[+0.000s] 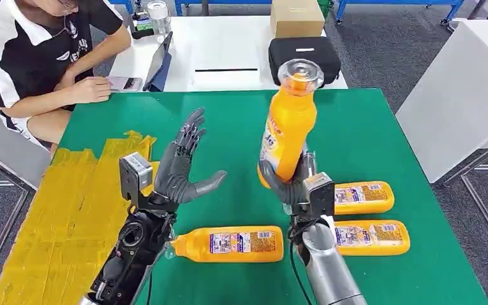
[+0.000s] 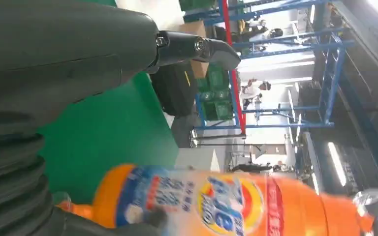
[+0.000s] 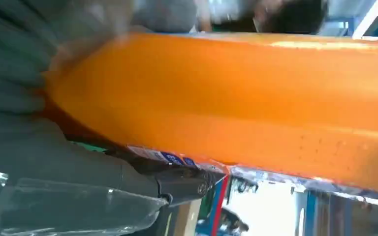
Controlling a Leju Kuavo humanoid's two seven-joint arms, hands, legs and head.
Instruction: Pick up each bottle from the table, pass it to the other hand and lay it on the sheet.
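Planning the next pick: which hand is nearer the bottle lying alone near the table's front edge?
Left. The left hand hovers open well above and left of the lone bottle; the right hand holds the upright bottle farther right.

At frame centre the raised bottle (image 1: 287, 130) is orange with a clear cap and a blue, white and red label. The table (image 1: 368, 133) is green. The sheet (image 1: 70, 210) at lower left is yellow. A person (image 1: 32, 44) at upper left wears black and white.

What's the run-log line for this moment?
right hand: grips upright orange bottle | left hand: open beside it | yellow sheet: bare | bottles lying on table: three
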